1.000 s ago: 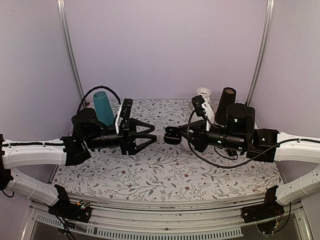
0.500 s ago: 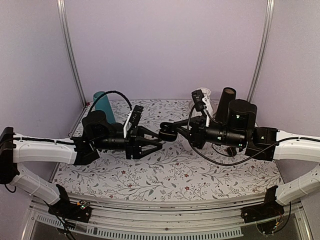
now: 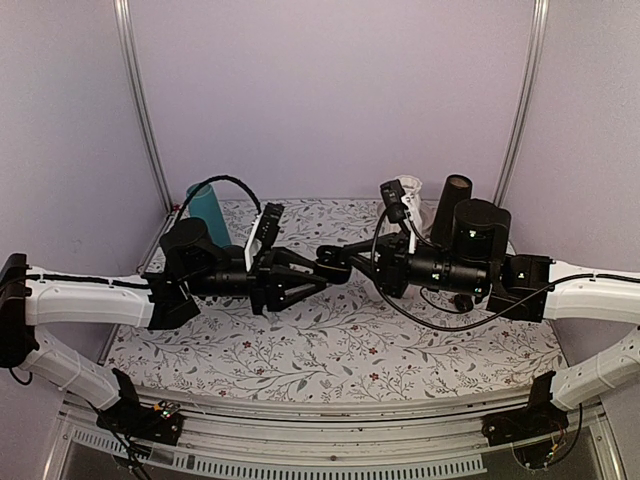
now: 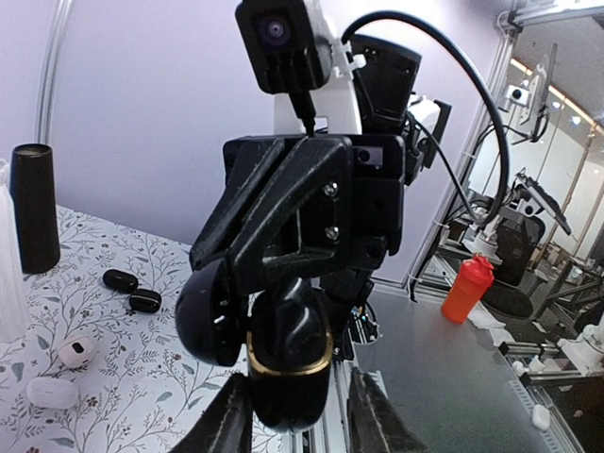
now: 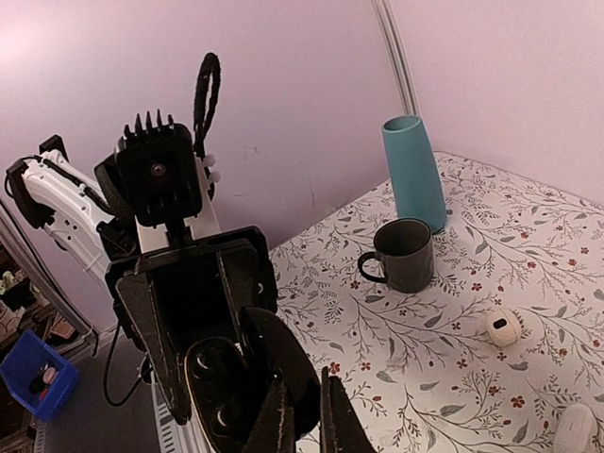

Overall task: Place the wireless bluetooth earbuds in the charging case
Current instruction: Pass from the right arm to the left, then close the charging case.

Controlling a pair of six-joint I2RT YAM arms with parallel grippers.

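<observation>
While the right gripper [image 5: 304, 415] clamps the open charging case [image 4: 288, 349] aloft, the left gripper [image 4: 297, 425], partly open and closing, straddles it: seemingly a handover, with the earbuds [image 4: 144, 301] to fetch next.

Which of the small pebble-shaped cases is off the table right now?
The glossy black charging case, lid open, held in the air by the right gripper; the white cases lie on the floral tablecloth.

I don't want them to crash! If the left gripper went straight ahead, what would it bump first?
Probably the case, which the right gripper holds up in the air right in front of it. The case sits between the open jaws of the left gripper, and the right gripper is just behind it.
</observation>
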